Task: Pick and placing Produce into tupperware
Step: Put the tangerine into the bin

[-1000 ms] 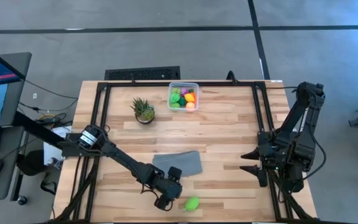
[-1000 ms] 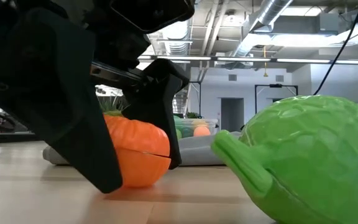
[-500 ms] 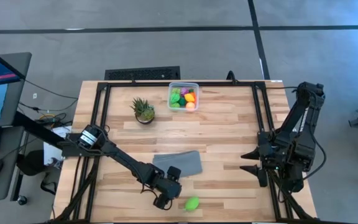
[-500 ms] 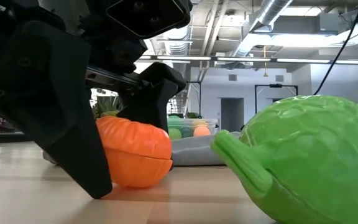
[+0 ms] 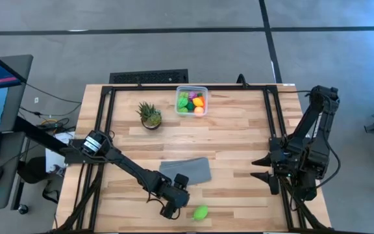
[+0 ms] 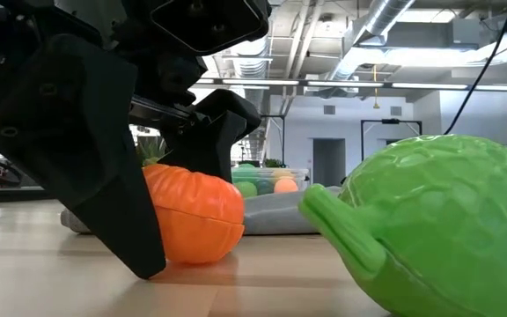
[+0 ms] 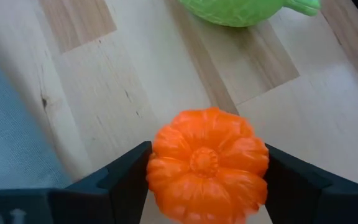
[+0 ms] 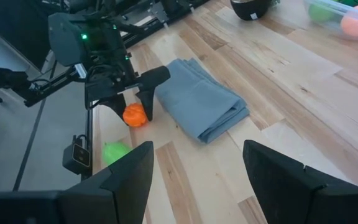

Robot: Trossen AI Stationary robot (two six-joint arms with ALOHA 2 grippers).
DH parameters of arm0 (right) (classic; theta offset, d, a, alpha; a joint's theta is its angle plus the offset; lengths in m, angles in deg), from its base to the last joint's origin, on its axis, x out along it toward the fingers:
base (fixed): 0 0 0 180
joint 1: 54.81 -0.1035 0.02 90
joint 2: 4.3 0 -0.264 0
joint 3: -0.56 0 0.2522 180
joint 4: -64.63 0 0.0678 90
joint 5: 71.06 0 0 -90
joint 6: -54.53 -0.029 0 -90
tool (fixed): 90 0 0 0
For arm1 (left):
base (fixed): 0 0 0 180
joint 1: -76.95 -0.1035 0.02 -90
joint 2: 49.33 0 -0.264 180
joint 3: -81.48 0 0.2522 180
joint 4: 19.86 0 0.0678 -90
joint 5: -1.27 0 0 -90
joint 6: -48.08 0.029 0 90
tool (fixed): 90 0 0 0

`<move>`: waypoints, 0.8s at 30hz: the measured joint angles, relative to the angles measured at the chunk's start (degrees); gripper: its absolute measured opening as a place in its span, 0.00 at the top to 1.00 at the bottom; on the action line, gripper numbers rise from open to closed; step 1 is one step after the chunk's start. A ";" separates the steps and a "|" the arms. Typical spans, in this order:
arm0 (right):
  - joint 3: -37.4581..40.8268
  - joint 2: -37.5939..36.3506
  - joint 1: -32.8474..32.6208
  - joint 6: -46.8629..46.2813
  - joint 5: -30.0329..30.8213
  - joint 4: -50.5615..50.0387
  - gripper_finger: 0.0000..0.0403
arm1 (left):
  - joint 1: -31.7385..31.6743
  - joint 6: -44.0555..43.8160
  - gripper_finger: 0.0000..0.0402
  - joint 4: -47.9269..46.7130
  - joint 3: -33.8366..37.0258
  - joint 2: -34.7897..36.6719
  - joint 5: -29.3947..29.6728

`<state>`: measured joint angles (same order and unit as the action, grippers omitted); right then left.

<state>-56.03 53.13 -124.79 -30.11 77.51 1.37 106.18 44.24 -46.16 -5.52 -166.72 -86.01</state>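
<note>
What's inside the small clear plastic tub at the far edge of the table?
The clear plastic tub holds several toy produce pieces: green, orange, pink and yellow show. Anything beneath that top layer is hidden.

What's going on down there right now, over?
Left gripper closed on orange pumpkin, on the table. Right gripper open, waiting. Green fruit lies close beside.

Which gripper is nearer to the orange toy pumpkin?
Left. The left gripper has its fingers on both sides of the orange toy pumpkin; the right gripper waits far across the table.
</note>
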 joint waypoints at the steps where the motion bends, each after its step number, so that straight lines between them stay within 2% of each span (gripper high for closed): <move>1: 0.00 0.00 0.00 0.00 0.00 0.00 0.33 | 0.00 -0.20 0.38 0.00 0.00 0.00 0.01; 10: 0.00 0.00 0.00 0.00 0.00 -0.05 0.33 | -0.11 -3.23 0.42 0.39 -0.25 0.00 0.94; 17: -0.02 0.00 0.00 0.02 0.01 -0.20 0.33 | -0.09 -4.04 0.39 0.46 -2.16 0.03 1.46; 24: -0.02 0.00 0.01 0.04 0.00 -0.22 0.33 | -0.13 -6.87 0.41 -0.21 -3.77 0.04 3.01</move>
<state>-56.06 53.13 -124.78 -30.07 77.51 1.15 106.05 37.37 -46.36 -9.28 -166.67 -82.99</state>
